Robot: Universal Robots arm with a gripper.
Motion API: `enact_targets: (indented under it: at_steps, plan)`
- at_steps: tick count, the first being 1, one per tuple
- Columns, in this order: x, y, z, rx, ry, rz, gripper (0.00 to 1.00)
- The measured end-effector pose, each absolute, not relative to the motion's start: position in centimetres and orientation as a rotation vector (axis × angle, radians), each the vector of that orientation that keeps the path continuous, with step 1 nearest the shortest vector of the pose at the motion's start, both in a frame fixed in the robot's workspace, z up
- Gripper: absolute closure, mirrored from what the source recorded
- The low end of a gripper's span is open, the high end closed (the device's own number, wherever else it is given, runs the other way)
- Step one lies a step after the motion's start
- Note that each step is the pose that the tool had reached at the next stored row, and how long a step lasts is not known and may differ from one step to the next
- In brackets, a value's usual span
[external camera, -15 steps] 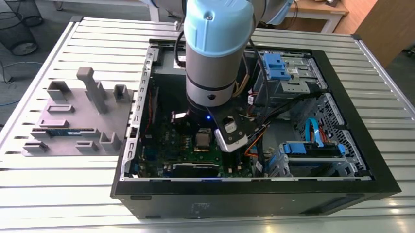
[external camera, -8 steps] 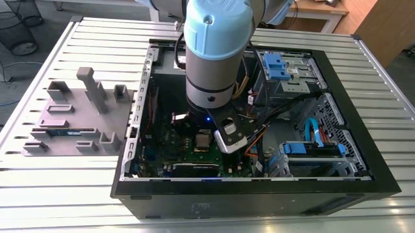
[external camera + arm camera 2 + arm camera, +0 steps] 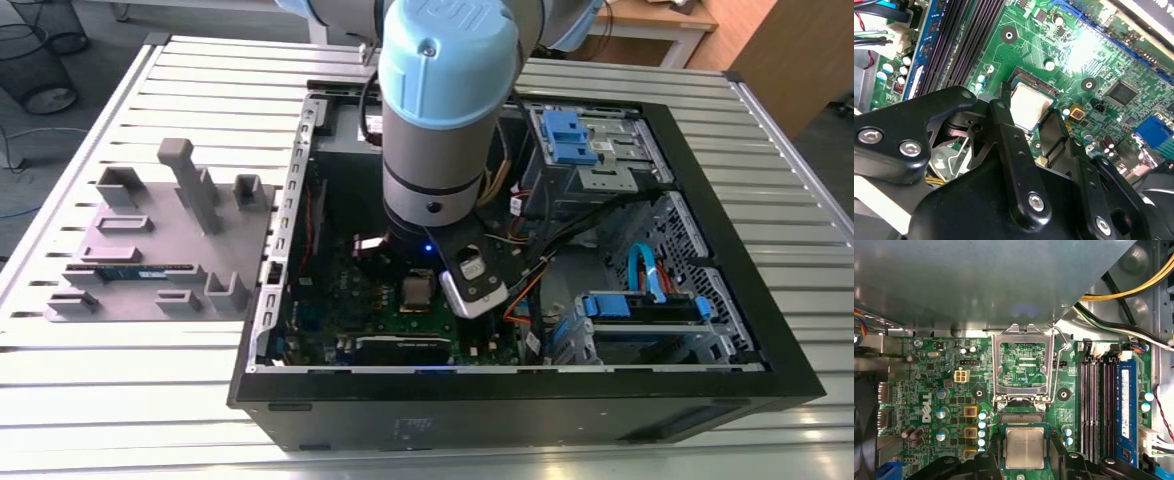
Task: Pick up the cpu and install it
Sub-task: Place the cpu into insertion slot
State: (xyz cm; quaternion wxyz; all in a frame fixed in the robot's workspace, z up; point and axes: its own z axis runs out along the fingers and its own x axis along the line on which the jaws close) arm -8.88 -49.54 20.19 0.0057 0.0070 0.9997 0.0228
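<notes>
The cpu (image 3: pixel 1025 447) is a small silvery square with a pale rim. It is held flat just above its socket on the green motherboard (image 3: pixel 929 385), also seen in the second wrist view as the cpu (image 3: pixel 1029 106). My gripper (image 3: pixel 1030 114) is low inside the computer case, and its black fingers (image 3: pixel 1004 120) straddle the chip. The fingers press on either side of the chip, so the jaws are closed on it. The socket's metal load plate (image 3: pixel 1020 365) is flipped up, away from the chip. In the exterior view the arm (image 3: pixel 434 120) hangs over the cpu (image 3: pixel 418 291).
The open black computer case (image 3: pixel 747 330) lies on a slatted metal table. Memory slots (image 3: pixel 1099 405) and a blue memory stick (image 3: pixel 1126 405) run beside the socket. Yellow and black cables (image 3: pixel 1134 290) and blue drive bays (image 3: pixel 641 305) crowd the case. A grey fixture tray (image 3: pixel 147 250) sits at the exterior view's left.
</notes>
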Motion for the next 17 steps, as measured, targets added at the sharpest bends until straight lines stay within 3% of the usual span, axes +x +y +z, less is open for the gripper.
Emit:
enact_targets:
  at_steps: [17]
  plan:
    - [-8.91, -49.52, 19.47, 0.022, 3.130, 0.067, 0.53]
